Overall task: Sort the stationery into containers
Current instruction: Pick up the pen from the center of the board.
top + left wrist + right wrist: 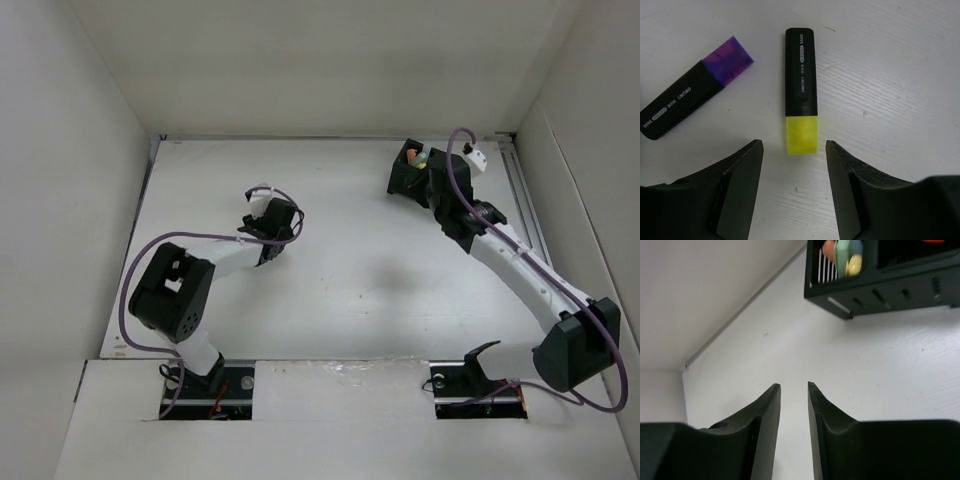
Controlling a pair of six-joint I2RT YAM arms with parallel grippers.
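Through the left wrist camera I see two highlighters lying flat on the counter [890, 75], which is white and has a fine streaked grain. Both have a blocky black body with flat sides, a matte surface and small white printing along it. The yellow-capped highlighter [801, 85] has a translucent yellow cap that points toward the camera. The purple-capped highlighter [690, 95] lies to its left at a slant, apart from it, and its clear violet cap points away.

The left pincer [794, 150] is spread about halfway. Its dark, curved fingers [740, 190] stand on either side of the yellow cap's end. They do not touch it and they hold nothing.

In the right wrist camera the organiser [880, 295] is black hard plastic with straight edges and a row of short slots in its side wall. It stands near the far right corner of the counter. In one compartment the rounded ends of pastel markers [842, 255] stand close together, salmon, green, yellow and blue.

The right pincer [793, 386] shows only a narrow gap between its fingers. Nothing is in the gap, and I see only bare counter under it, just in front of the organiser.
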